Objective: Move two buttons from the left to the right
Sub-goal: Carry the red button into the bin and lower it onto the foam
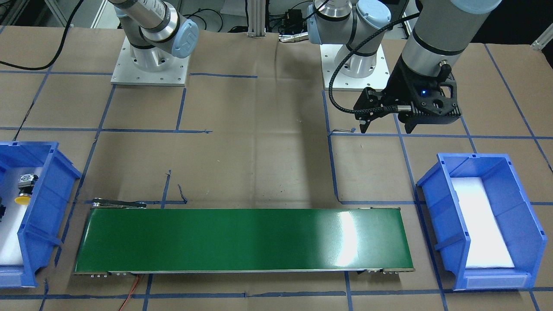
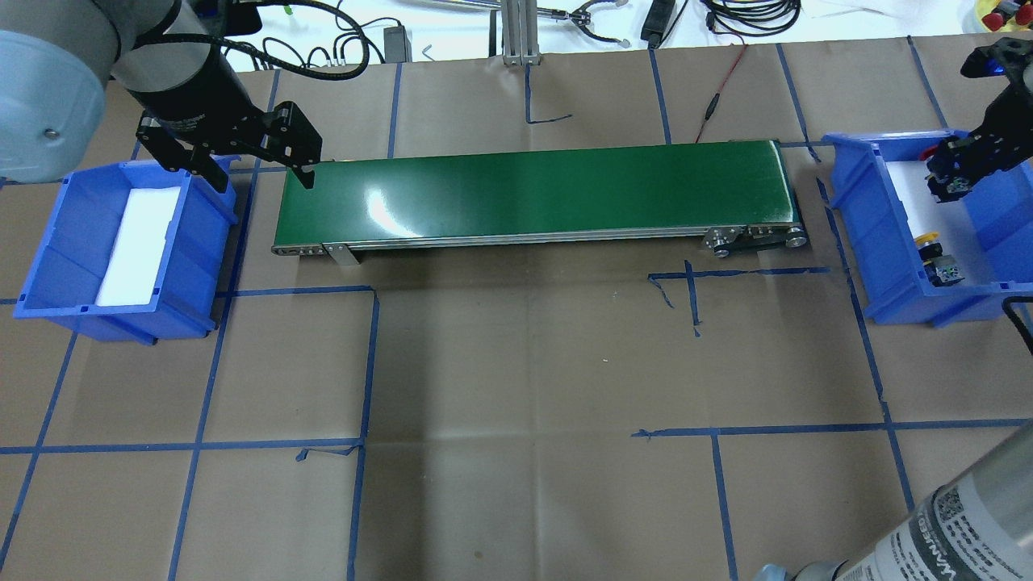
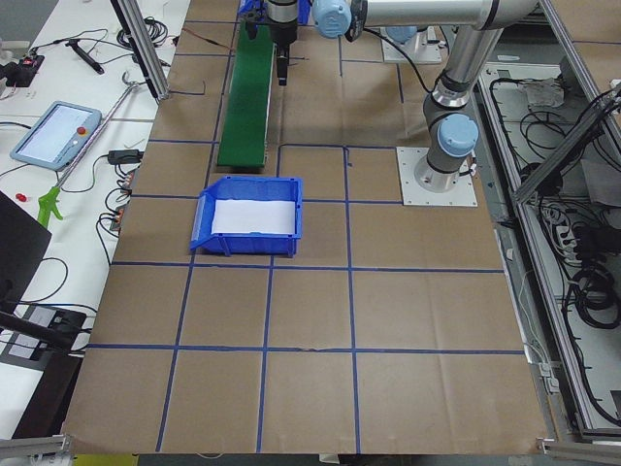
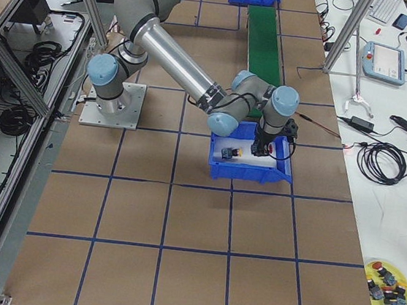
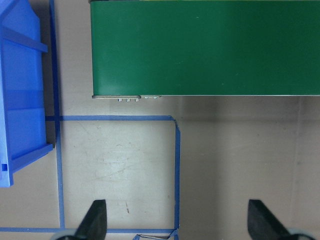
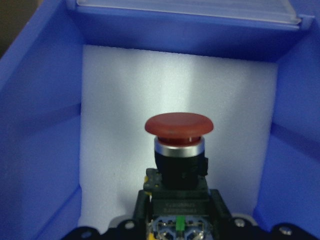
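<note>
The red-capped button (image 6: pixel 179 145) is held by its rear block in my right gripper (image 6: pixel 177 222), over the white foam of the right blue bin (image 2: pixel 888 242). The right gripper (image 2: pixel 951 179) is inside that bin's far half. The yellow-capped button (image 2: pixel 936 254) lies on its side on the foam in the bin's near half, and it also shows in the front view (image 1: pixel 23 190). My left gripper (image 2: pixel 254 165) is open and empty, hanging on the near side of the conveyor's left end. Its fingers (image 5: pixel 95 222) stand wide apart over the paper.
A green conveyor belt (image 2: pixel 533 194) runs between the two bins. The left bin holds only white foam (image 2: pixel 137 242). Brown paper with blue tape lines covers the table. Cables and tools lie along the far edge (image 2: pixel 726 16).
</note>
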### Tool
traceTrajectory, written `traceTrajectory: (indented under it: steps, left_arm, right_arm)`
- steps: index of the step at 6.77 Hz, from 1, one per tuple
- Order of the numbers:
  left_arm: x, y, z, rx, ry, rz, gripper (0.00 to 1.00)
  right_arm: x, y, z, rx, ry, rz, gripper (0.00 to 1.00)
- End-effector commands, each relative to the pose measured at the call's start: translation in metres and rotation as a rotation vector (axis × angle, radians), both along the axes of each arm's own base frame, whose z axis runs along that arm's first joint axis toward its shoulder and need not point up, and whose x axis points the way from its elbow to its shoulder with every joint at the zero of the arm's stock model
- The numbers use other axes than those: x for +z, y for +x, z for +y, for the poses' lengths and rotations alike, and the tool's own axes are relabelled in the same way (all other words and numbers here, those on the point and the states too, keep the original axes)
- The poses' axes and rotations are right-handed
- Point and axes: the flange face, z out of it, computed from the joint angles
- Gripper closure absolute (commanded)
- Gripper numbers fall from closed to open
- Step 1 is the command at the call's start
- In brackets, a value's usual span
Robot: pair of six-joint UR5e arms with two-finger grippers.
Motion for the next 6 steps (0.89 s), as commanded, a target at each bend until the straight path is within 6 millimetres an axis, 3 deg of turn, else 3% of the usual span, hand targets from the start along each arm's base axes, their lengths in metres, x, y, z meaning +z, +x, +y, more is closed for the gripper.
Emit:
traceTrajectory:
  steps: [1,4,5,6]
  left_arm:
    - [0.0,0.0,0.0,0.0,0.0,0.001,0.0]
    - [0.0,0.0,0.0,0.0,0.0,0.002,0.0]
    - [-0.002,-0.001,0.0,0.0,0.003,0.006,0.0]
    - [-0.002,-0.001,0.0,0.0,0.003,0.007,0.0]
  right_arm:
    - [-0.032,-0.004,-0.009,0.025,-0.016,0.004,0.97]
    - [-0.044,0.015,-0.01,0.041,0.016,0.003,0.96]
    - [-0.043,0.015,-0.012,0.044,0.008,0.001,0.74]
    - [-0.041,0.015,-0.013,0.042,-0.007,-0.001,0.01]
